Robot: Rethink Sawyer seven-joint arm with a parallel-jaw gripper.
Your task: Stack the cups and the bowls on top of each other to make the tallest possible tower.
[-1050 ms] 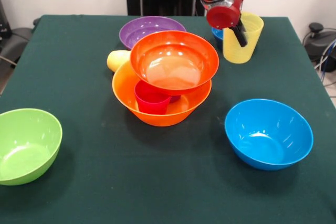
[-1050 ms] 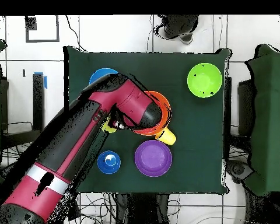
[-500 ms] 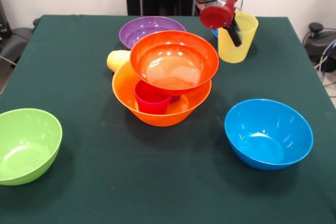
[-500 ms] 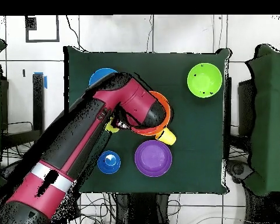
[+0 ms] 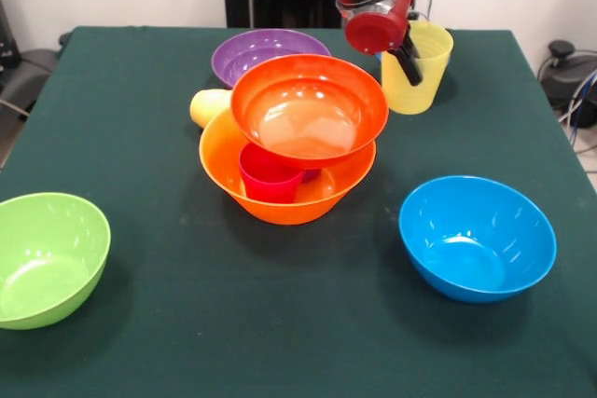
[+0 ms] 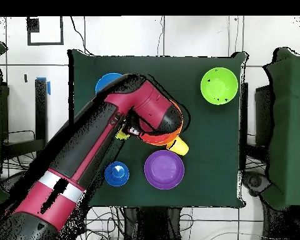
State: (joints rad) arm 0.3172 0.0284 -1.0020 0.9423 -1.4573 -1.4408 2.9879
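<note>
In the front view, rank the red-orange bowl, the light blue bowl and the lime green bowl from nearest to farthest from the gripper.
From the gripper, holding the pale yellow cup:
1. Red-orange bowl, atop the tower, just left.
2. Light blue bowl, below, toward the front right.
3. Lime green bowl, far front left corner.

pale yellow cup [image 5: 418, 70], lime green bowl [image 5: 45, 258], dark green table [image 5: 233, 323]

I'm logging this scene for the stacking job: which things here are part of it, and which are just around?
Part of the job:
yellow cup held by the gripper
tower: orange bowl, red cup, red-orange bowl
purple bowl
light blue bowl
green bowl
dark blue bowl
orange-yellow cup

Just around:
table
</note>
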